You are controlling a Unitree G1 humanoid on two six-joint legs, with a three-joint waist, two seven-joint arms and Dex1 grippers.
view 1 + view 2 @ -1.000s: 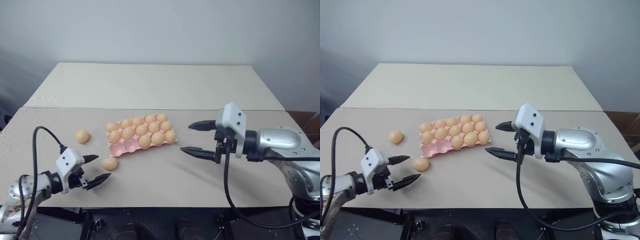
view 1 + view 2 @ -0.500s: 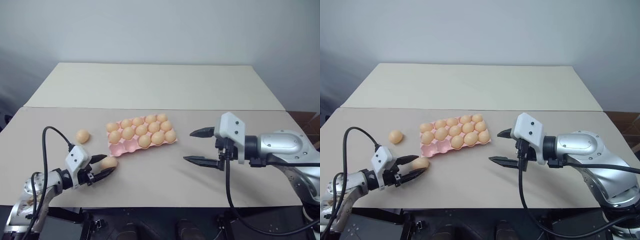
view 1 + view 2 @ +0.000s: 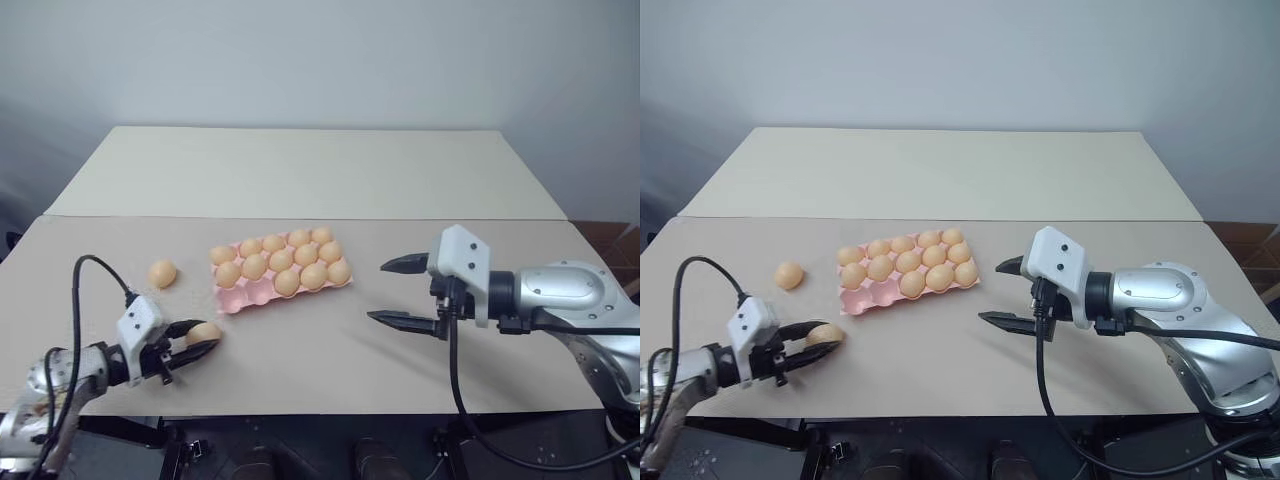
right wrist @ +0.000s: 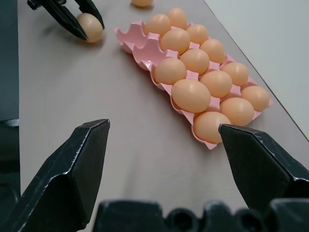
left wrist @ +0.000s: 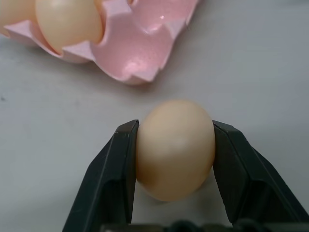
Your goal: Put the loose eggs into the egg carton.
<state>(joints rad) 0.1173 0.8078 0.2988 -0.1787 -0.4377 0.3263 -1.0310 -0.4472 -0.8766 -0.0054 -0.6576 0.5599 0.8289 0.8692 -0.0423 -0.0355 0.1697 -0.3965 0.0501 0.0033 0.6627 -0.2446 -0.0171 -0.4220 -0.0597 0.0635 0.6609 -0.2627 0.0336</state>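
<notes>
Down at the near left of the table [image 3: 420,190], the left gripper [image 3: 196,342] had its two black fingers [image 5: 118,164] pressed against either side of a loose egg [image 5: 175,148], clamping it just short of the egg carton [image 3: 240,296]. And the carton, pink and lidless, sat at the middle of the table with most of its cups filled with tan eggs, while the cups at its near left corner were bare, close in front of the gripped egg in the left wrist view. Another loose egg [image 3: 162,273] lay on the tabletop to the left of the carton, apart from it and from the gripper. Over on the right, the right gripper [image 3: 401,293] hung above the table beside the carton, its fingers spread wide with nothing between them.
</notes>
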